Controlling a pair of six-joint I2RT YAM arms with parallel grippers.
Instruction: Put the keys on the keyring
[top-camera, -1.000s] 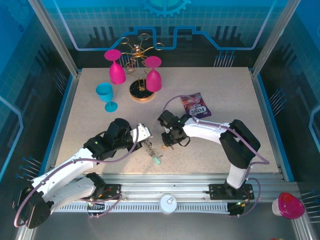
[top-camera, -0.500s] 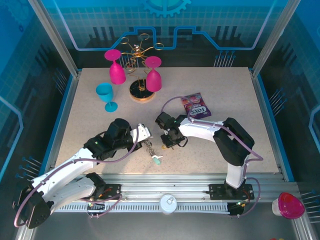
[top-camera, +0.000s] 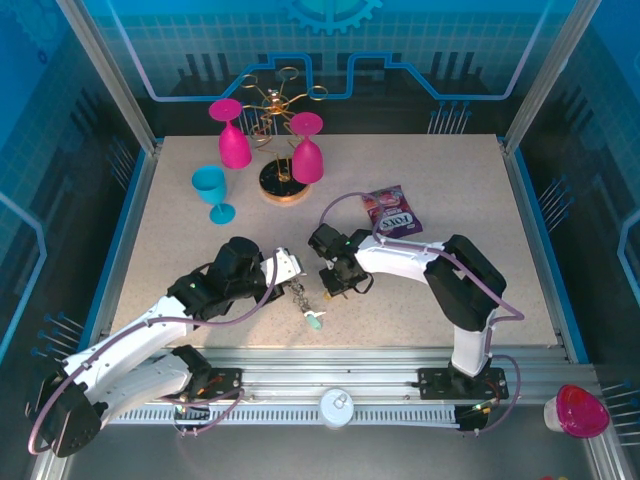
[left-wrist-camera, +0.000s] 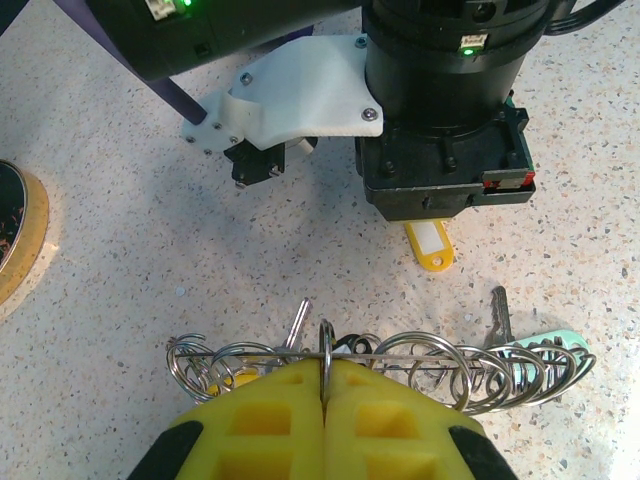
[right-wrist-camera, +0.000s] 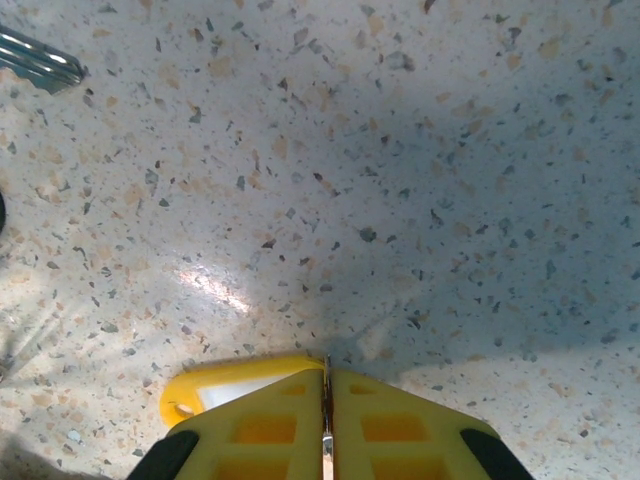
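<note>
— Where is your left gripper (left-wrist-camera: 325, 376)?
— Clamped shut on the keyring (left-wrist-camera: 400, 352), near the table's (top-camera: 450, 180) front.
— And your right gripper (right-wrist-camera: 327, 388)?
— Pinched onto the yellow-tagged key (right-wrist-camera: 215, 392); 1 pale-green tag (left-wrist-camera: 548, 343) lies by the keyring.

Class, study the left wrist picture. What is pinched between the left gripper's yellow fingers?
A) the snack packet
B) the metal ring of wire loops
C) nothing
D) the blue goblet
B: the left gripper is shut on the keyring, whose loops fan out to both sides of its fingers.
</note>
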